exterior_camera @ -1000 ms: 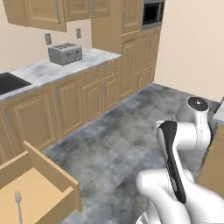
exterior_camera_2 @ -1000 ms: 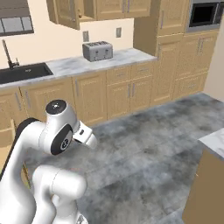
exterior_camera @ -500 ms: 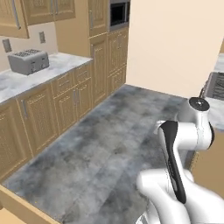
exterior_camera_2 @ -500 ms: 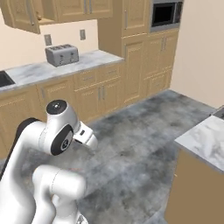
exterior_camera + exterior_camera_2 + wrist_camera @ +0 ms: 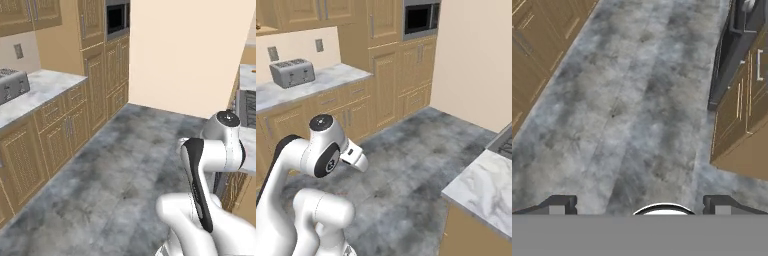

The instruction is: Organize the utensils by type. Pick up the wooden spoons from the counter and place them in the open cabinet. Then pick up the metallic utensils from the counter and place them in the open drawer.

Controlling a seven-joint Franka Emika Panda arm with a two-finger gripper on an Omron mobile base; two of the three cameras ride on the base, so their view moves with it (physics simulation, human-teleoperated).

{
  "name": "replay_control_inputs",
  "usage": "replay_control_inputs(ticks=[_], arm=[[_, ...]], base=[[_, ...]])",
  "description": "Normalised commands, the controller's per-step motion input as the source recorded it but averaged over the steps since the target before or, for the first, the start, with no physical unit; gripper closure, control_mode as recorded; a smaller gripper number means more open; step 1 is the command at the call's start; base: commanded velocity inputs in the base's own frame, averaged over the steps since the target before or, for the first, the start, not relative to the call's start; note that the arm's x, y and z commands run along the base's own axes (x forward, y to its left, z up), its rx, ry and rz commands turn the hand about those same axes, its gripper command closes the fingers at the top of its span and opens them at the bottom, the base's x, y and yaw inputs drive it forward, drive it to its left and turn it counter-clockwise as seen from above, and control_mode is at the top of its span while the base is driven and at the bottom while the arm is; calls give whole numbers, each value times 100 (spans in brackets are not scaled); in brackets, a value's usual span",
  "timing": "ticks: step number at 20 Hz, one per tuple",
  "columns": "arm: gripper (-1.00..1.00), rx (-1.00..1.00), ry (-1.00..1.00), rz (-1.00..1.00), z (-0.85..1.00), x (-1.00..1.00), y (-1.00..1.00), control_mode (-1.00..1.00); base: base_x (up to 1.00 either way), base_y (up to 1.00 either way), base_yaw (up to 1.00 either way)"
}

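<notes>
Counter (image 5: 331,80) of white-and-grey marbled stone runs along the left of the right base view, over light-wood cabinet fronts with silver bar handles; in the left base view the same counter (image 5: 40,92) sits at the left edge. No utensils can be made out on the stretch of it that shows. A silver toaster (image 5: 291,72) stands on it at the upper left of the right base view, and its end peeks in at the far left of the left base view (image 5: 11,85). Above the counter, wall cabinets (image 5: 303,11) fill the upper left, the leftmost one standing open. Right of the counter rises a tall wood cabinet column holding a dark built-in microwave (image 5: 421,19), top centre. A second marbled counter (image 5: 483,182) juts in at the lower right of the right base view.

Between the two counters lies a wide stretch of bare grey stone floor (image 5: 130,160), ending at a plain cream wall (image 5: 185,55).

Gripper (image 5: 639,206) shows at the bottom of the hand view, its two dark fingertips (image 5: 559,204) set wide apart, holding nothing, pointing down at the floor, with a wooden cabinet side and a dark appliance (image 5: 737,50) at the upper right.
</notes>
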Motion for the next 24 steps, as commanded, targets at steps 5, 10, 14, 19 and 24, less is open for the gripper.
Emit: replay_control_inputs(ticks=[5,10,14,19,24], arm=[[-100,0,0,0,0,0,0,100],[-100,0,0,0,0,0,0,100],[-100,0,0,0,0,0,0,100],[-100,0,0,0,0,0,0,100],[-100,0,0,0,0,0,0,100]], base=[[100,0,-25],[100,0,-26],[100,0,-29],[95,0,-36],[91,0,-38]])
